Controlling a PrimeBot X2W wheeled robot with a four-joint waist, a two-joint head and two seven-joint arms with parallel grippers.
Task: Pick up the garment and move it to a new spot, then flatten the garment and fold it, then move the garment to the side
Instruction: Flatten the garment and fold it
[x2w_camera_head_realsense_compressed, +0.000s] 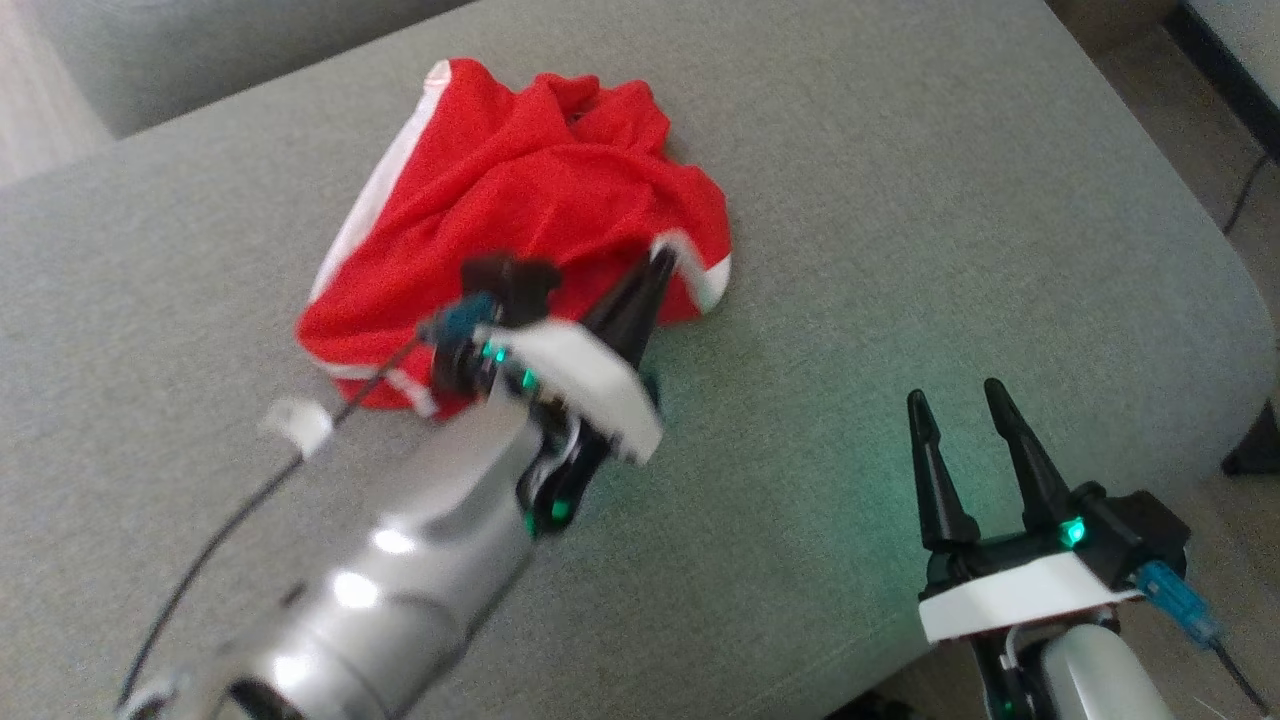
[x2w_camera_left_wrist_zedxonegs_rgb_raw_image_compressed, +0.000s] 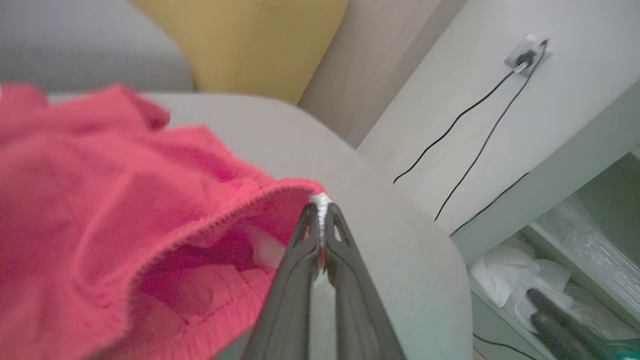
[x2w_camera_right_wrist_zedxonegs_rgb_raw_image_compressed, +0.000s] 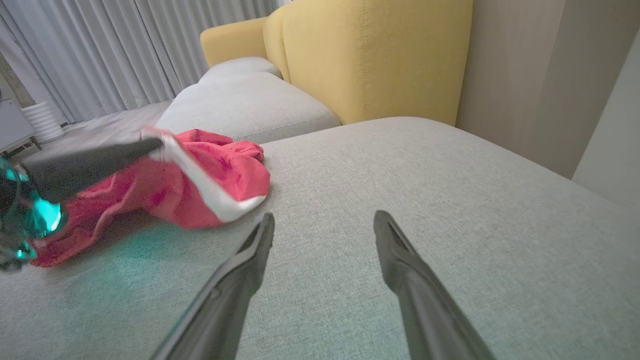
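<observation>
A crumpled red garment (x2w_camera_head_realsense_compressed: 520, 190) with white trim lies on the grey cushion (x2w_camera_head_realsense_compressed: 900, 200), toward its far left. My left gripper (x2w_camera_head_realsense_compressed: 660, 262) is shut on the garment's white-edged hem at its right corner. The left wrist view shows both fingers pressed together on that hem (x2w_camera_left_wrist_zedxonegs_rgb_raw_image_compressed: 320, 202), with red cloth (x2w_camera_left_wrist_zedxonegs_rgb_raw_image_compressed: 100, 210) bunched to the left. In the right wrist view the hem corner (x2w_camera_right_wrist_zedxonegs_rgb_raw_image_compressed: 200, 175) hangs lifted from the left gripper's dark finger. My right gripper (x2w_camera_head_realsense_compressed: 965, 400) stands open over bare cushion near the front right, well apart from the garment, its two fingers (x2w_camera_right_wrist_zedxonegs_rgb_raw_image_compressed: 250, 260) spread.
A yellow sofa back (x2w_camera_right_wrist_zedxonegs_rgb_raw_image_compressed: 370, 55) and a second grey seat (x2w_camera_right_wrist_zedxonegs_rgb_raw_image_compressed: 250, 95) stand beyond the cushion. A white wall with a socket and black cables (x2w_camera_left_wrist_zedxonegs_rgb_raw_image_compressed: 480, 125) is to the right. A shelf holds white bags (x2w_camera_left_wrist_zedxonegs_rgb_raw_image_compressed: 520, 280). The cushion's right edge (x2w_camera_head_realsense_compressed: 1230, 300) drops to the floor.
</observation>
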